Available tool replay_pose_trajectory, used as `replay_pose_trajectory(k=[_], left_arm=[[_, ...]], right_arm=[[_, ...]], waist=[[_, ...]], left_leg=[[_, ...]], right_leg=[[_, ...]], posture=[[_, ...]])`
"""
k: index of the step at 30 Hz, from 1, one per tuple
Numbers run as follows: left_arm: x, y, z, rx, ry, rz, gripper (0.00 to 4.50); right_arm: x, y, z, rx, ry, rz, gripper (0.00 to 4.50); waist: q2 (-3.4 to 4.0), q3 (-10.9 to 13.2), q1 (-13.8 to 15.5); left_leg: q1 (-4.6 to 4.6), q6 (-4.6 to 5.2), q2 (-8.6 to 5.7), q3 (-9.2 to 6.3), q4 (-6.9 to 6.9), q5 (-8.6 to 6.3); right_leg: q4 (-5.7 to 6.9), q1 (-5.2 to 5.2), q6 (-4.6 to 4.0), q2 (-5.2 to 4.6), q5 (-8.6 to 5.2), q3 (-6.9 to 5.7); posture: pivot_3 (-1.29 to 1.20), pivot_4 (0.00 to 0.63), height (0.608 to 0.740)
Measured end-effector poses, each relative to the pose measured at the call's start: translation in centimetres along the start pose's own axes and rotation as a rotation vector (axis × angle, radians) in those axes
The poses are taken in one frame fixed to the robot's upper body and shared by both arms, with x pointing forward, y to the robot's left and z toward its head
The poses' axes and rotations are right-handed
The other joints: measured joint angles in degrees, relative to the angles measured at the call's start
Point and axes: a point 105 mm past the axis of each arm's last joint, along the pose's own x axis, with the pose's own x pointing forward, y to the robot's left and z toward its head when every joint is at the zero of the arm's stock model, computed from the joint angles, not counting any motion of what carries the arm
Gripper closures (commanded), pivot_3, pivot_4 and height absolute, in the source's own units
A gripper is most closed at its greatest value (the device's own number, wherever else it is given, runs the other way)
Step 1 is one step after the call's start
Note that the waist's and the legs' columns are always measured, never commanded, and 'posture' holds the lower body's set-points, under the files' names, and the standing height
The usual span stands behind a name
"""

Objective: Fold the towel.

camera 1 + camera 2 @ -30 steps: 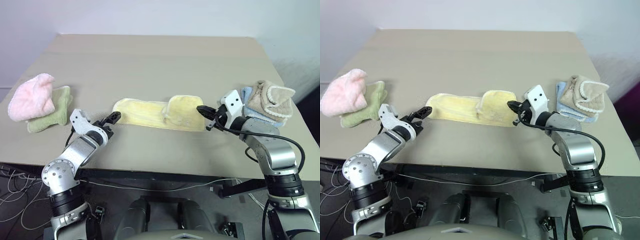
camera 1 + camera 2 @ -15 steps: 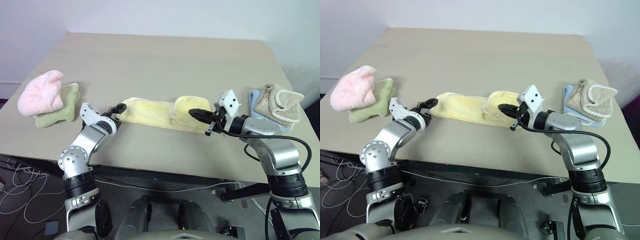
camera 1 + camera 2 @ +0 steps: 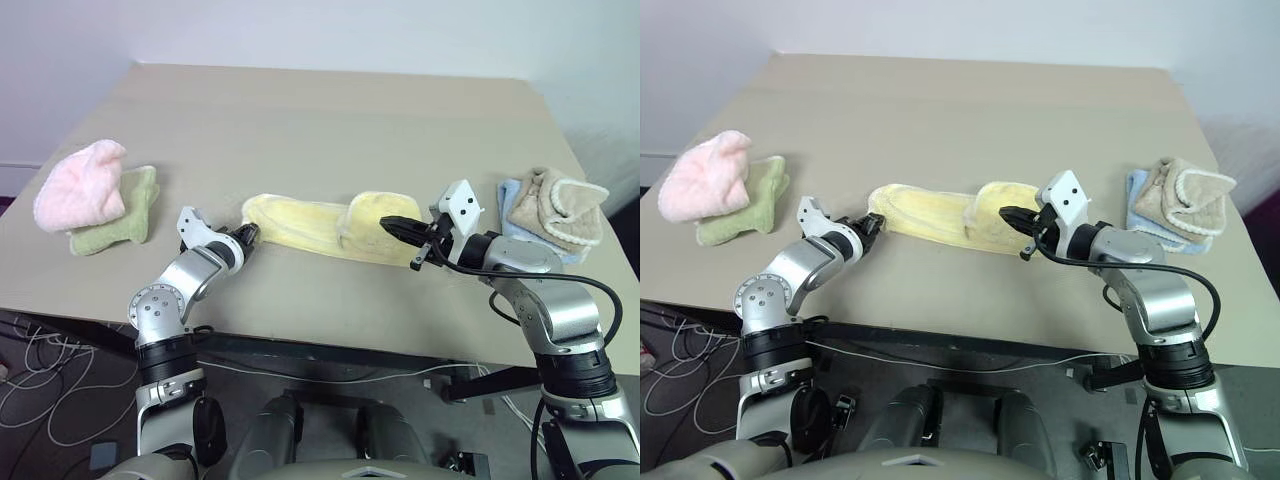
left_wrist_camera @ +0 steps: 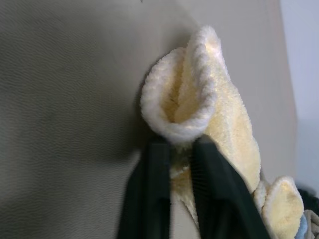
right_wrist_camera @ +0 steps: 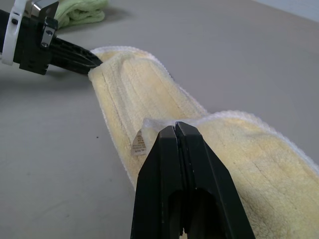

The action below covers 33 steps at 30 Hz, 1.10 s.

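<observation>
Folding: underway, towel (image 3: 320, 226) a long strip mid-table (image 3: 330, 110), one end already doubled over
Left gripper (image 3: 246, 236): jaws pinching the towel's flat end, hem bunched between them
Right gripper (image 3: 400, 228): jaws pressed together over the doubled end; whether they nip cloth I cannot tell
Left to do: likely carrying the flat end across to the doubled end, then squaring up

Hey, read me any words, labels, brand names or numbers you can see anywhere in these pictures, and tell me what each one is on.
No text can be read.
Small sewn-in tag on the towel, beside the right gripper: faint print, too small and blurred to read.
</observation>
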Motion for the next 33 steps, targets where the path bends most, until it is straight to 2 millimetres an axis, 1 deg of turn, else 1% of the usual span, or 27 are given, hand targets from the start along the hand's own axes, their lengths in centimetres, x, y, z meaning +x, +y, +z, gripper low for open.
replay_pose_trajectory(k=[5,7,8,10,13,15,18,21,23,24,26,28,30,33], left_arm=[[0.0,-0.1,0.1,-0.001,-0.007,-0.011,4.48],[-0.2,0.0,0.6,0.012,-0.021,-0.016,4.48],[-0.3,0.0,1.1,0.021,-0.035,-0.021,4.48],[-0.9,0.1,2.8,0.049,-0.082,-0.029,4.48],[-1.9,0.4,6.0,0.097,-0.168,-0.031,4.48],[-2.4,-0.2,7.4,0.144,-0.206,-0.053,4.48],[-2.9,-1.1,8.6,0.195,-0.239,-0.092,4.48],[-2.9,-2.2,8.9,0.247,-0.245,-0.130,4.48],[-2.7,-3.4,8.4,0.298,-0.231,-0.168,4.48],[-2.5,-4.2,7.8,0.339,-0.214,-0.189,4.48],[-2.0,-6.7,5.8,0.471,-0.169,-0.270,4.48],[-1.5,-9.5,3.0,0.601,-0.106,-0.375,4.48],[-1.0,-11.8,0.0,0.710,-0.031,-0.478,4.48],[-0.4,-13.8,-4.7,0.891,0.093,-0.600,4.48]], right_arm=[[0.0,0.1,-0.2,0.007,0.001,-0.003,4.50],[0.0,0.2,-0.3,0.009,0.003,-0.004,4.50],[0.0,0.2,-0.3,0.011,0.004,-0.004,4.50],[0.0,0.2,-0.4,0.011,0.004,-0.007,4.50],[-0.1,0.3,-0.5,0.013,0.006,-0.007,4.50],[-0.1,0.3,-0.6,0.017,0.009,-0.008,4.50],[-0.1,0.3,-0.6,0.017,0.009,-0.009,4.50],[-0.1,0.3,-0.6,0.017,0.009,-0.010,4.50],[-0.1,0.3,-0.6,0.017,0.009,-0.010,4.50],[-0.1,0.3,-0.6,0.017,0.009,-0.010,4.50],[0.0,0.3,-0.6,0.016,0.008,-0.014,4.50],[0.0,0.3,-0.6,0.016,0.005,-0.016,4.50],[0.1,0.1,-0.6,0.013,0.004,-0.026,4.50],[0.0,-0.4,-0.7,0.008,0.010,-0.061,4.50]], waist=[[0.00,0.00,0.07],[-0.01,0.01,0.00],[-0.01,0.01,-0.11],[-0.01,0.01,-0.47],[-0.01,0.01,-1.31],[-0.01,0.01,-1.44],[-0.01,0.01,-1.44],[-0.02,0.02,-1.40],[-0.02,0.02,-1.35],[-0.04,0.03,-1.30],[-0.06,0.04,-1.14],[-0.07,0.04,-1.17],[-0.07,0.04,-1.29],[-0.06,0.04,-1.76]], left_leg=[[0.00,0.00,0.00,0.00,0.00,0.00],[0.00,0.00,0.00,0.00,-0.01,0.00],[0.00,0.00,0.00,0.00,-0.02,0.00],[0.00,0.00,0.02,0.00,-0.03,0.00],[-0.01,0.00,0.01,0.00,-0.04,0.00],[-0.01,0.00,0.01,0.00,-0.05,0.00],[-0.01,0.00,0.01,0.00,-0.05,0.00],[-0.01,0.00,0.01,-0.01,-0.06,0.00],[-0.02,0.00,0.00,0.00,-0.05,0.00],[-0.04,0.00,-0.01,0.00,-0.05,0.00],[-0.05,0.00,-0.03,-0.01,-0.05,0.00],[-0.06,0.00,-0.05,0.00,-0.04,0.00],[-0.06,0.00,-0.04,0.00,-0.06,0.00],[-0.06,0.00,0.00,0.01,-0.13,0.00]], right_leg=[[0.00,0.00,0.00,0.00,0.00,0.00],[0.00,-0.01,0.00,0.00,0.00,0.00],[0.00,-0.02,0.00,0.01,0.00,0.00],[0.00,-0.04,0.00,0.02,0.00,0.00],[0.01,-0.03,0.00,0.01,0.00,0.00],[0.01,-0.04,0.00,0.01,0.00,0.00],[0.00,-0.04,0.00,0.00,0.00,0.00],[0.00,-0.04,0.00,-0.01,0.00,0.00],[0.00,-0.04,0.00,-0.02,0.00,0.00],[0.00,-0.04,0.00,-0.02,0.00,0.00],[-0.03,-0.03,0.00,-0.04,0.00,-0.01],[-0.06,-0.01,0.00,-0.04,0.00,-0.01],[-0.07,-0.02,0.00,-0.03,0.00,-0.01],[-0.07,-0.07,0.00,0.01,0.00,0.02]], posture=[[0.00,0.150,0.740],[0.00,0.150,0.740],[0.00,0.150,0.740],[0.00,0.150,0.740],[0.00,0.150,0.740],[0.00,0.150,0.740],[0.00,0.150,0.740],[0.00,0.150,0.740],[0.00,0.150,0.740],[0.00,0.150,0.740],[0.00,0.150,0.740],[0.00,0.150,0.740],[0.00,0.150,0.740],[0.00,0.150,0.740]])
